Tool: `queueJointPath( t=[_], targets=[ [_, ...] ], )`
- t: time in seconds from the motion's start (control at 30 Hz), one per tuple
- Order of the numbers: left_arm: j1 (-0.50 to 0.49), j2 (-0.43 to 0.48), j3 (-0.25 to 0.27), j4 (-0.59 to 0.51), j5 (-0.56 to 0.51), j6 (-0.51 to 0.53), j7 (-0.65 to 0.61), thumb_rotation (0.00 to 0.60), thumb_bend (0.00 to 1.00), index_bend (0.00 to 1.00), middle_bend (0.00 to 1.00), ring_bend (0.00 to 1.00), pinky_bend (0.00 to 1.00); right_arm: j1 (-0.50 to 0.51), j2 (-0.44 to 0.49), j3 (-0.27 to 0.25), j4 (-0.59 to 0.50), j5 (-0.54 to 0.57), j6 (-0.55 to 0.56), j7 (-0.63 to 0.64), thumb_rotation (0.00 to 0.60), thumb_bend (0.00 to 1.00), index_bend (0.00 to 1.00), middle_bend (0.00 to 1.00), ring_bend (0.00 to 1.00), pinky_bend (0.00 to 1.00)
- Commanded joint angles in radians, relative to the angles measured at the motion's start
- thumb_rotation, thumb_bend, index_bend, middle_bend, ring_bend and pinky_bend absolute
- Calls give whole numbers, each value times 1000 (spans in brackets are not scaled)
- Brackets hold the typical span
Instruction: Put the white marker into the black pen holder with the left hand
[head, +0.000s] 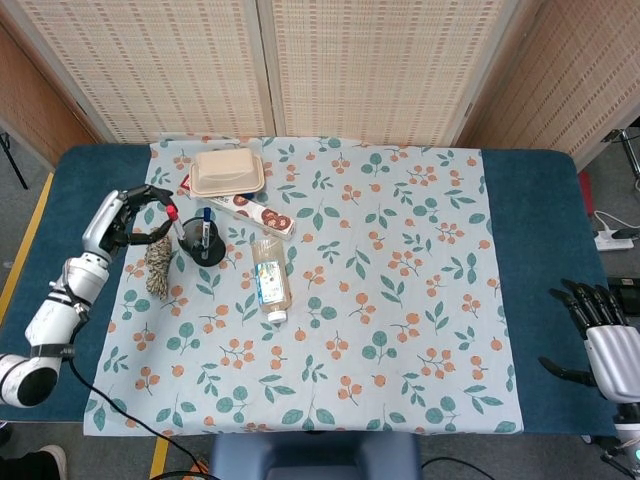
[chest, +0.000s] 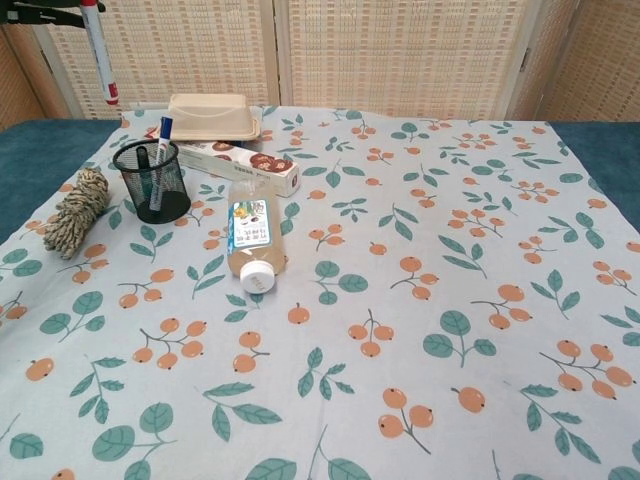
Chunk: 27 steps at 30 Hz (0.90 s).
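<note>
We note the left hand (head: 128, 212) gripping the red-capped white marker (chest: 99, 52), raised beside the black mesh pen holder (chest: 153, 180). Grasp and lift done; insertion remains. Right hand (head: 605, 335) idle, fingers spread.

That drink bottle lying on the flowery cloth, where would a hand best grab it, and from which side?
Probably around the middle of the bottle, at its label, coming down from above. It lies on its side with its white cap toward the robot, so the rounded body is open on both flanks for fingers to wrap across. The cap end looks too narrow for a steady hold.
</note>
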Motion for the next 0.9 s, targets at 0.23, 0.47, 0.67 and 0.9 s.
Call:
queueJointPath(
  t=[0.23, 0.47, 0.67, 0.9],
  targets=[
    [-239, -204, 114, 453, 201, -124, -350, 600, 406, 567, 585, 226, 165, -8, -5, 7, -22, 14, 12, -48, 600, 0, 163, 58, 53, 0],
    [-272, -273, 247, 645, 293, -65, -569, 600, 404, 571, 588, 226, 158, -3, -12, 6, -30, 18, -3, -83, 600, 0, 167, 57, 53, 0],
    [-284, -320, 360, 766, 346, -11, -749, 600, 406, 570, 583, 224, 156, 1, -17, 5, -33, 20, -14, -93, 600, 0, 167, 57, 53, 0],
    [-298, -333, 436, 816, 384, 39, -872, 600, 405, 285, 286, 82, 119, 1, -17, 4, -34, 19, -16, -94, 600, 0, 166, 58, 53, 0]
  ],
)
